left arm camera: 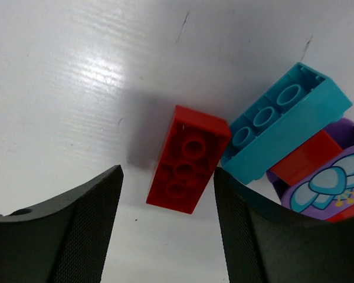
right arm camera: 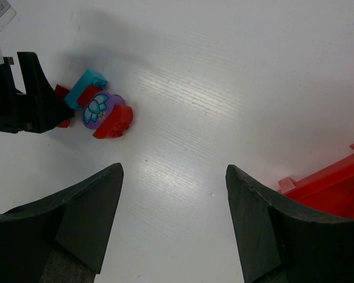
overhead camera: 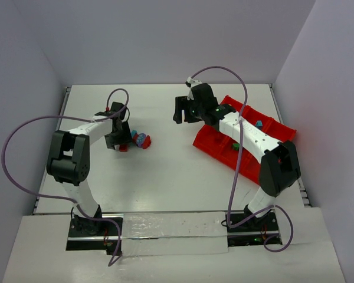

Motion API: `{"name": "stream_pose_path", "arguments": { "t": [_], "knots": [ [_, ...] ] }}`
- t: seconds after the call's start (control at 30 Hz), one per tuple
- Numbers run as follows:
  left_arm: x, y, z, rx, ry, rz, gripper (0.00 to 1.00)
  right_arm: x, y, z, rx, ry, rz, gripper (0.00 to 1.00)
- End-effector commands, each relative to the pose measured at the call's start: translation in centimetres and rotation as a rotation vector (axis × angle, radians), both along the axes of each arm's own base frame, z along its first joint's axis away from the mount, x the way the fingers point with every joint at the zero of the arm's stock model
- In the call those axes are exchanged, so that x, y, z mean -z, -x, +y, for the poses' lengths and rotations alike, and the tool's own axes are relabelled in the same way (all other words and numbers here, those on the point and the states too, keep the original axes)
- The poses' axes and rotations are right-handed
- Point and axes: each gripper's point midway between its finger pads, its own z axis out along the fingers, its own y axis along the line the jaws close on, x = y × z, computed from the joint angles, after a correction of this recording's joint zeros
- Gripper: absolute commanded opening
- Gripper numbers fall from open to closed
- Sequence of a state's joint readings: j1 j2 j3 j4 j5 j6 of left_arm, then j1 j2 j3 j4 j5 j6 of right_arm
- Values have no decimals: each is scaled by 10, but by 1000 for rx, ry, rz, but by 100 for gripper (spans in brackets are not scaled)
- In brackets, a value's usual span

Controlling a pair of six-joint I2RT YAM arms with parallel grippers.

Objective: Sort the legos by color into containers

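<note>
On the right, the red tray [overhead camera: 207, 143] holds a teal brick [overhead camera: 258, 124] and a green brick [overhead camera: 235, 145] — left gripper [left arm camera: 166, 174] and right gripper [right arm camera: 174, 168] jaws spread.

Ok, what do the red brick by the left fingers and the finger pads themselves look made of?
Red brick: seemingly hard moulded plastic, glossy, with sharp edges and round sockets. Left finger pads: matte black with a fine woven-looking texture, maybe rubber or printed plastic; unclear which.
</note>
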State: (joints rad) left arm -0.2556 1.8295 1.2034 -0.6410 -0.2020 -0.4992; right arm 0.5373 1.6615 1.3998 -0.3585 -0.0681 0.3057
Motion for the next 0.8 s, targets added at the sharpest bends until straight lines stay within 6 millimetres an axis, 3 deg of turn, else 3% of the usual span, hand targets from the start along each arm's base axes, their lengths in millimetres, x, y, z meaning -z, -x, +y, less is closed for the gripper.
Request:
{"name": "stream_pose_path", "arguments": {
  "t": [0.0, 0.1, 0.2, 0.4, 0.53, 0.7, 0.77],
  "knots": [
    [-16, -36, -5, 17, -1, -108, 69, -5, -1, 2, 2, -9, -9, 78],
    [-14, -38, -5, 25, -4, -112, 66, -4, -1, 2, 2, -6, -5, 78],
    [-13, -40, -7, 32, 4, -112, 57, -4, -1, 2, 4, -4, -4, 78],
    [-8, -28, -4, 35, -4, -87, 24, -7, -2, 1, 10, 1, -8, 78],
    [-17, -24, 1, 19, -19, -97, 10, -7, -2, 2, 6, -1, -7, 78],
    [-71, -31, -2, 13, 12, -188, 0, -13, -2, -2, 18, 4, -26, 78],
    [-115, -41, -26, 70, 108, -277, 0, -26, -2, -10, 42, 2, -66, 78]
  ]
}}
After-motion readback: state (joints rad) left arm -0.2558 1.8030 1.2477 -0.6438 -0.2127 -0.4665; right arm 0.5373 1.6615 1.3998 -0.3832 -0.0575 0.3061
